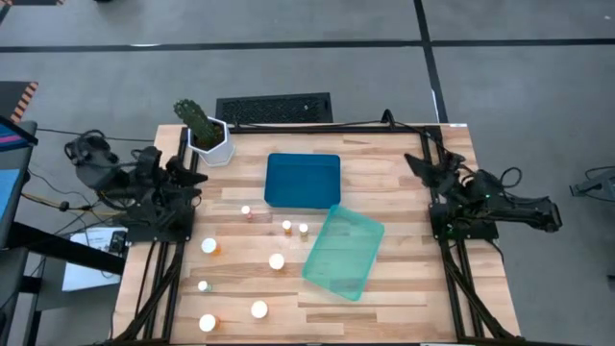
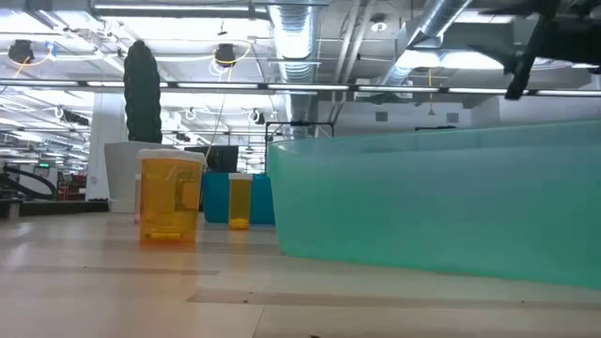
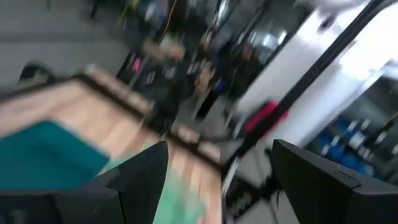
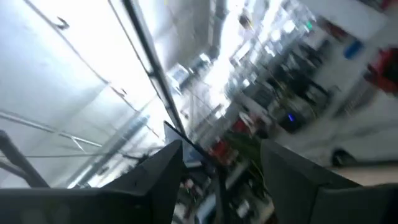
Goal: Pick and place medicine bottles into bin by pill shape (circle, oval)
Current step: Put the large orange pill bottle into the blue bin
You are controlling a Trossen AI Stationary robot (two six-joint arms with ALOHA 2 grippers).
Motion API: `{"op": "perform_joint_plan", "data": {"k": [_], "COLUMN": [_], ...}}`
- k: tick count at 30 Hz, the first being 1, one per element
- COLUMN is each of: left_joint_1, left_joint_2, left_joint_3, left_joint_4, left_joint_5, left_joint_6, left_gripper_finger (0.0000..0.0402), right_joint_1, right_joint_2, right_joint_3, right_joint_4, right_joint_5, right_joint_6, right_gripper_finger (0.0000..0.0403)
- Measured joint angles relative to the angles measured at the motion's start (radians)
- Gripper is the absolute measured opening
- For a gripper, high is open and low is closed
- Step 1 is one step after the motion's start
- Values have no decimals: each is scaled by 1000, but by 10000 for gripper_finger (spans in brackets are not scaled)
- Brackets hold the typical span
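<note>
My left gripper point(image 3: 217, 180) sits spread open and empty at the left table edge, my right gripper point(image 4: 221, 171) likewise parted and empty over at the right edge. The medicine bottles point(image 1: 277, 260) stand scattered on the wooden table point(image 1: 404, 298) between my two grippers, nearer my left. The dark blue bin point(image 1: 303, 180) and the teal bin point(image 1: 344, 252), touching at a corner, lie beyond them toward my right gripper.
</note>
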Motion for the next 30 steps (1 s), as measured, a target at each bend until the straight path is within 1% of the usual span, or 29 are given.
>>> {"op": "perform_joint_plan", "data": {"k": [3, 5, 7, 10, 12, 14, 17, 22, 25, 30], "left_joint_1": [0, 0, 0, 0, 0, 0, 0, 0, 0, 0], "left_joint_2": [109, 183, 252, 341, 384, 421, 471, 504, 503, 501], "left_joint_3": [176, 271, 348, 414, 421, 407, 363, 254, 178, 51], "left_joint_4": [-279, -446, -600, -778, -873, -935, -982, -940, -898, -823], "left_joint_5": [51, 100, 144, 197, 237, 296, 372, 460, 487, 488], "left_joint_6": [-133, -200, -260, -327, -379, -428, -456, -444, -459, -449], "left_gripper_finger": [282, 282, 282, 282, 282, 282, 282, 302, 326, 359], "right_joint_1": [3, 4, 4, 4, 4, 4, 4, 4, 4, 4], "right_joint_2": [0, 11, 42, 131, 209, 291, 401, 534, 584, 642], "right_joint_3": [42, 102, 180, 319, 418, 501, 599, 681, 695, 695], "right_joint_4": [-24, -106, -234, -423, -541, -642, -715, -720, -722, -743], "right_joint_5": [-5, -20, -22, -22, -23, -25, -50, -107, -122, -156], "right_joint_6": [-69, -133, -187, -270, -313, -355, -403, -445, -447, -459], "right_gripper_finger": [224, 226, 232, 244, 252, 261, 275, 308, 330, 353]}}
